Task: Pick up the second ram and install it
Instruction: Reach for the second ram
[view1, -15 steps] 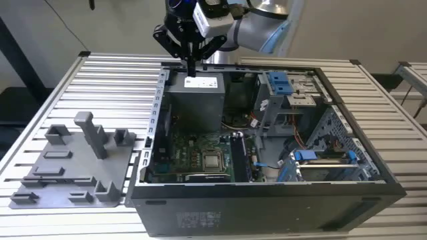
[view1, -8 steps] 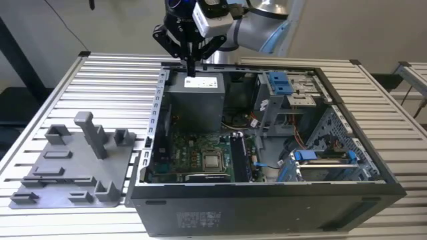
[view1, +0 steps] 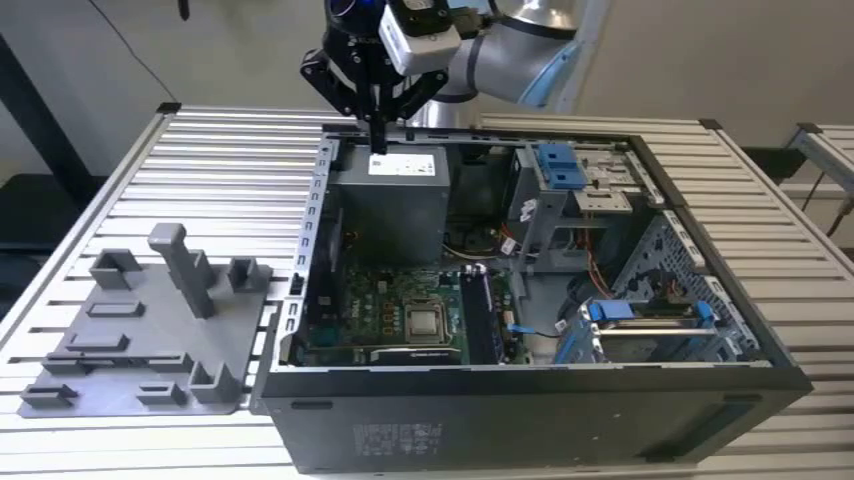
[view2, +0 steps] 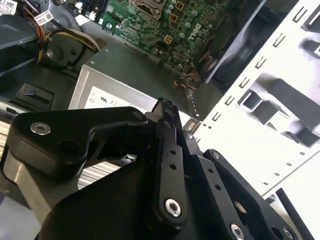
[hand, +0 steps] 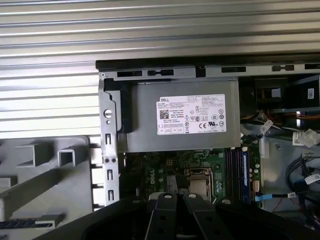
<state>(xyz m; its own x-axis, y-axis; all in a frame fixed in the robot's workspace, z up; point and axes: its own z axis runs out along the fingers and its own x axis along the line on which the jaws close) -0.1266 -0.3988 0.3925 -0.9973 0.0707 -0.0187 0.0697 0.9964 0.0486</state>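
Slatted table (view1: 227, 160); arm upright, gripper (view1: 378, 148) pointing down over power supply (view1: 394, 200).

Exterior view sits up high off one side of the open computer case (view1: 534, 425), tilted down, and it's far enough back to get the whole case plus the slatted table (view1: 227, 150). First wrist view looks straight down from well above. Second wrist view is tight, peering along the gripper (view2: 165, 107). All three catch the power supply (view1: 390, 200) and motherboard (view1: 387, 310).
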